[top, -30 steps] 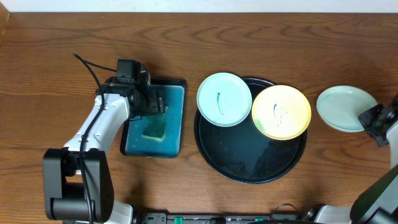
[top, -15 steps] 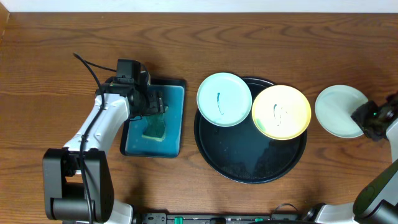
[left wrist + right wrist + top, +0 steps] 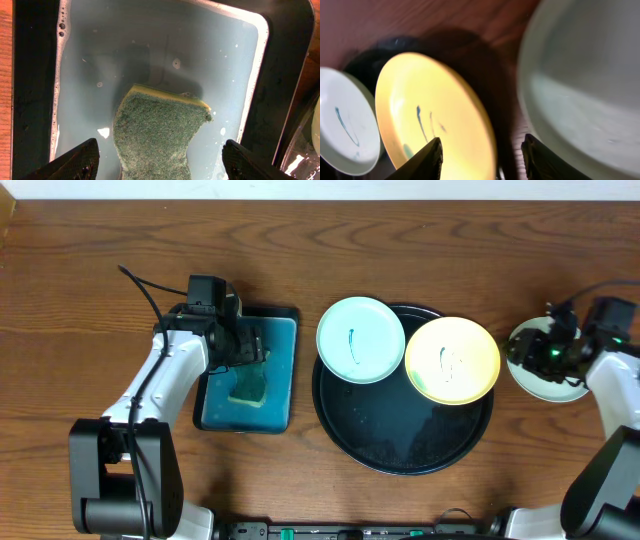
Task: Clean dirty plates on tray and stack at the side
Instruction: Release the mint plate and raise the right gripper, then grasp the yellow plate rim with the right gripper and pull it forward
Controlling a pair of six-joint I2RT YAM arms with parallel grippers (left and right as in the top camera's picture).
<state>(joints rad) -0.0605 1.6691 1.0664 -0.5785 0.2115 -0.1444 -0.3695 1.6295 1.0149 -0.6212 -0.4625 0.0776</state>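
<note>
Your yellow plate and mint plate, both scribbled in teal, sit edge to edge on the far side of the black tray, overhanging its rim. The third plate lies on bare wood to the right, apart from the tray. Your right gripper hovers over it, fingers spread and empty. Your left gripper hangs unclenched, fingers either side of the sponge in the teal tray of bubbly water. The table is brown grained wood, with a pale wall strip along its far edge.
</note>
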